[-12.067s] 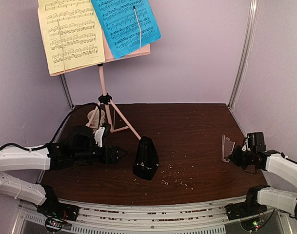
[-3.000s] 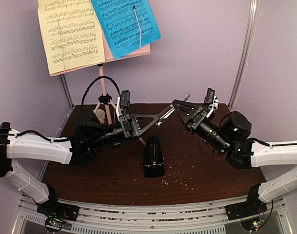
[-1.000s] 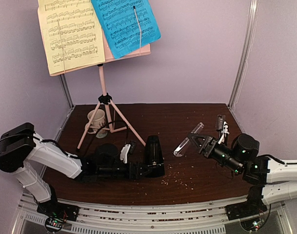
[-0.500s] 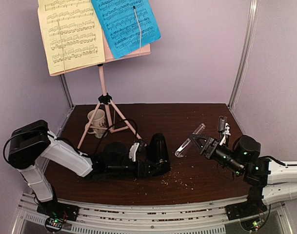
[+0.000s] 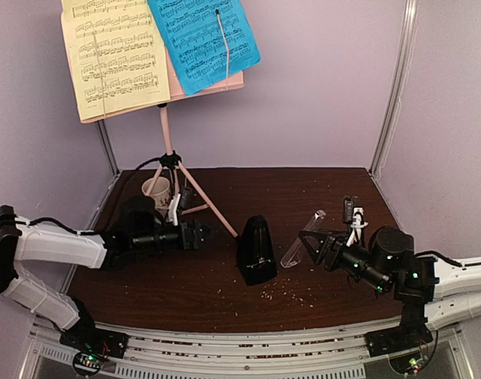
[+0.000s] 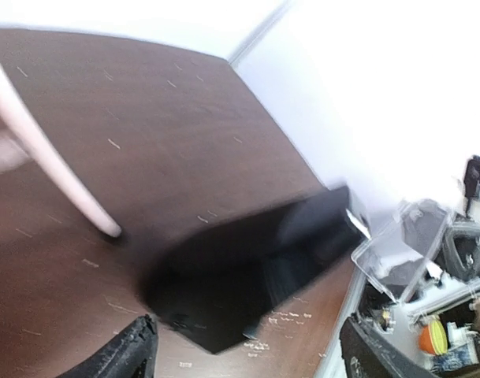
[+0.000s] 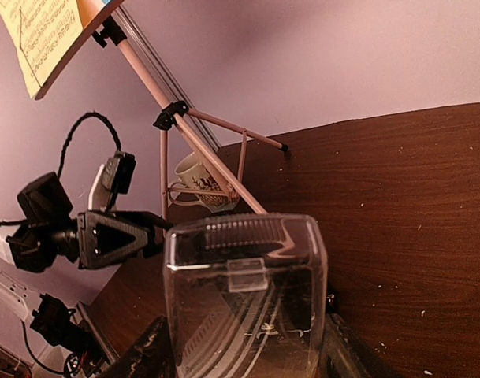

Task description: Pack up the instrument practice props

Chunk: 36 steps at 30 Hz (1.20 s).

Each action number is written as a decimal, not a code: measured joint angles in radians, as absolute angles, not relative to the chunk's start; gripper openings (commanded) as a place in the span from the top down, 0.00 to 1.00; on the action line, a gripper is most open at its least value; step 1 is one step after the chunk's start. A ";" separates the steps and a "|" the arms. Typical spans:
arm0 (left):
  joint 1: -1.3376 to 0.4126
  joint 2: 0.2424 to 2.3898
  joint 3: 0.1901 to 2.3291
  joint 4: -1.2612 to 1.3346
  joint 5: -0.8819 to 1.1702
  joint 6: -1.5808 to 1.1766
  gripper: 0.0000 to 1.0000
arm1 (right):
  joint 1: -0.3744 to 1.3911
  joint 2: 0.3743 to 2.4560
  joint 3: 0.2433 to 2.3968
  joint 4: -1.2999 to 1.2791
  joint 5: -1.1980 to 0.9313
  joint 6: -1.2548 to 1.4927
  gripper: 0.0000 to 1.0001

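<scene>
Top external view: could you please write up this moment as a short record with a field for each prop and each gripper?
metronome: upright, uncovered
clear cover: gripped by the right gripper, off the table, right of the metronome
left gripper: open, empty, left of the metronome
music stand: standing at rear left
pages: yellow page and blue page on the stand
mug: by the stand's legs

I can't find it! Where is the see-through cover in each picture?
Top external: clear cover, right of centre, held by the right gripper.
Left wrist: clear cover, blurry, near the right edge.
Right wrist: clear cover, huge, bottom middle.
Shared landmark: pink stand leg, in all three.
</scene>
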State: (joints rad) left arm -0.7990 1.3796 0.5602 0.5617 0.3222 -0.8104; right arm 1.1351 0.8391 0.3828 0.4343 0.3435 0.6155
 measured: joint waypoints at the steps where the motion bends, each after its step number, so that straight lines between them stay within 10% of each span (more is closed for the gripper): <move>1: -0.746 1.345 0.594 0.472 0.350 -0.769 0.16 | 1.157 0.859 0.398 0.428 0.370 0.598 0.53; 14: -0.272 1.221 0.859 -0.085 0.526 -0.383 0.15 | 1.296 1.138 0.472 0.533 0.575 0.416 0.53; 36: -0.262 1.159 0.817 -0.203 0.223 -0.094 0.13 | 1.314 1.526 0.590 0.837 0.680 0.221 0.53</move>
